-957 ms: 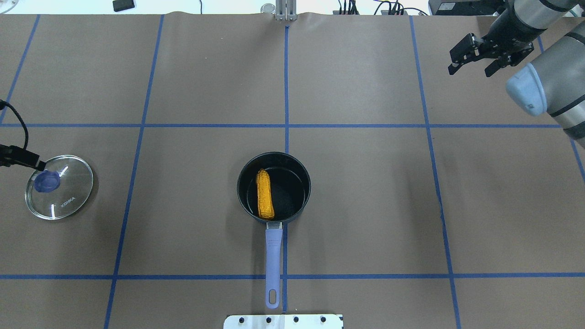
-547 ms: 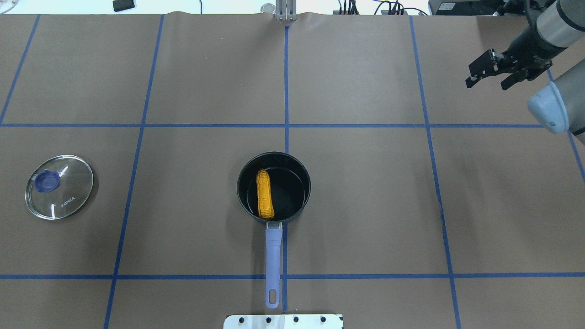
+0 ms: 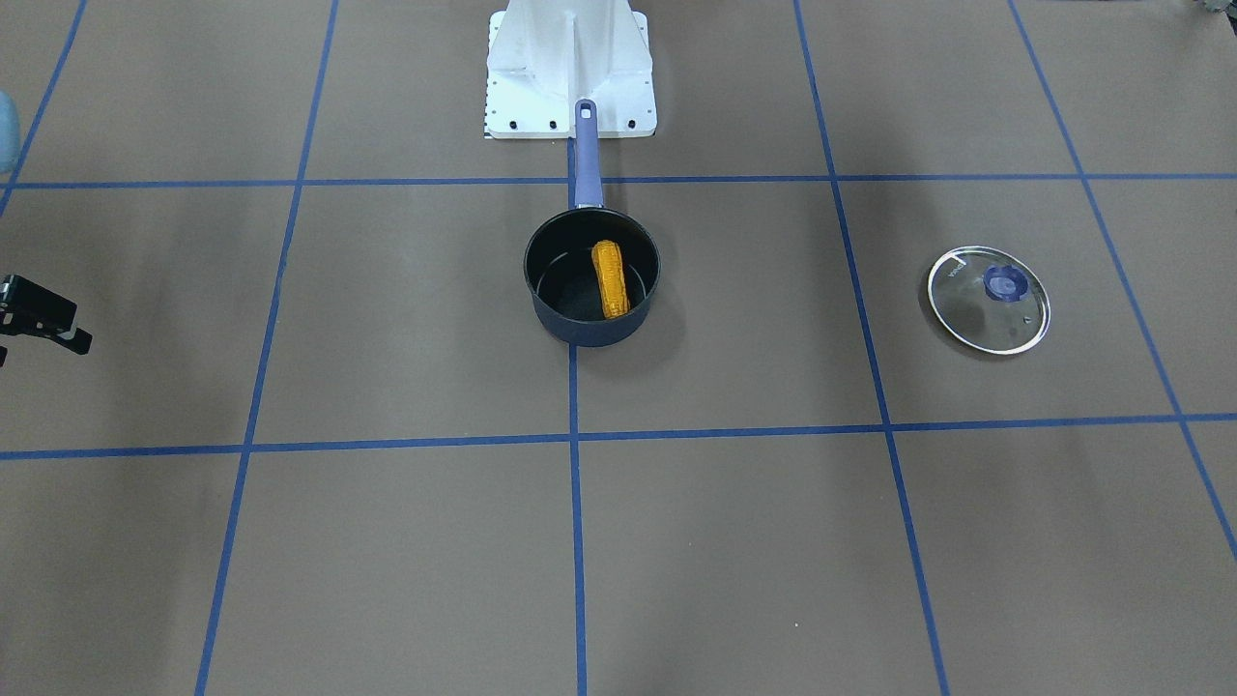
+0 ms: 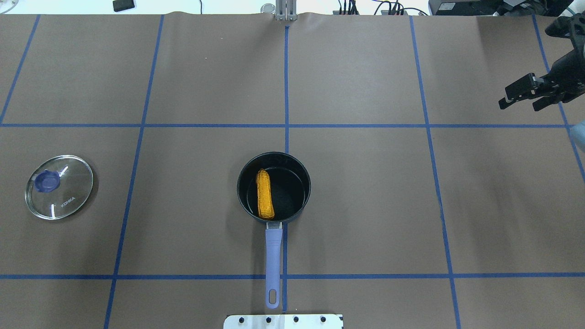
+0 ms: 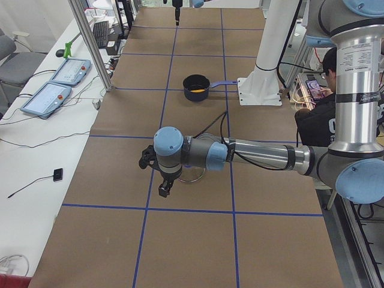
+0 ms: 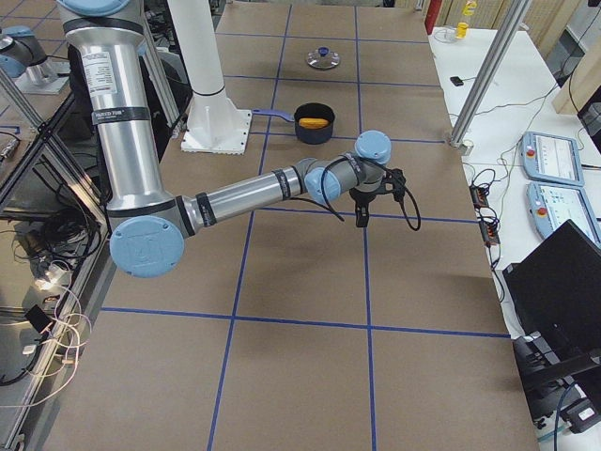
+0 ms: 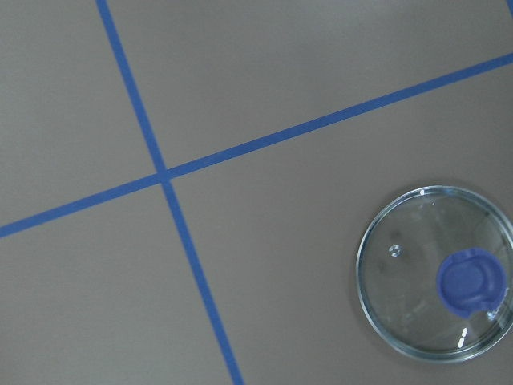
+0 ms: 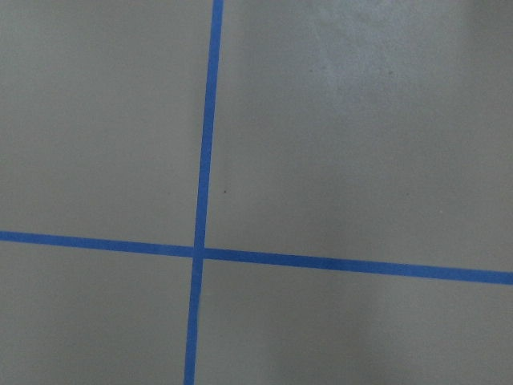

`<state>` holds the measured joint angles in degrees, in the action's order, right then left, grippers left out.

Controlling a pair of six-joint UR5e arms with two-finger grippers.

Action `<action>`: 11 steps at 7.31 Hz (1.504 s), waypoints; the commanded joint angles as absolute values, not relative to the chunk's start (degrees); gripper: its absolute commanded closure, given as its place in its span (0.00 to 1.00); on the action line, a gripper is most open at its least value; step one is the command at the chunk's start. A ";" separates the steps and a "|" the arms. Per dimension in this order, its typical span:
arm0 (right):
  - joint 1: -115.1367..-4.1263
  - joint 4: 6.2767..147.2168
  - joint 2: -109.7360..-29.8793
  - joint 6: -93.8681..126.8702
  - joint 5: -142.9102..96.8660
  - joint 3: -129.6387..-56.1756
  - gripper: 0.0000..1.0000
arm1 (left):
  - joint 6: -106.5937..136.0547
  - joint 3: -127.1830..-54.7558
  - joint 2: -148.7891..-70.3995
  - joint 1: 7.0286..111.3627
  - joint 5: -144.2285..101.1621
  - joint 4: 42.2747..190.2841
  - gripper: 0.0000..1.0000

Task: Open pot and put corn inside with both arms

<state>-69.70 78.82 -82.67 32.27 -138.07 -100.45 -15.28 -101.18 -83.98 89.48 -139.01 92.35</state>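
Observation:
The dark pot (image 4: 307, 183) stands open at the table's middle, its purple handle (image 4: 273, 256) towards the robot. The yellow-orange corn (image 4: 265, 194) lies inside it, also in the front view (image 3: 610, 279). The glass lid (image 4: 59, 187) with a blue knob lies flat on the table far left, and shows in the left wrist view (image 7: 433, 273). My right gripper (image 4: 521, 104) is open and empty at the far right edge, high above the table. My left gripper (image 5: 157, 177) shows only in the left side view, near the lid; it is open.
The white robot base plate (image 4: 283, 321) sits just behind the pot handle. Blue tape lines grid the brown table cover. Control pendants (image 5: 60, 78) lie on a side bench. A seated person (image 5: 318, 102) is beside the robot base.
My right gripper has moved right and a little nearer the robot, away from the pot. My left gripper, by the lid's knob a second ago, has left the overhead view.

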 commanded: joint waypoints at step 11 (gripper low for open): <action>-78.47 73.38 -95.80 26.15 -135.26 -96.79 0.00 | -19.42 -102.73 -82.09 92.72 -136.67 92.20 0.02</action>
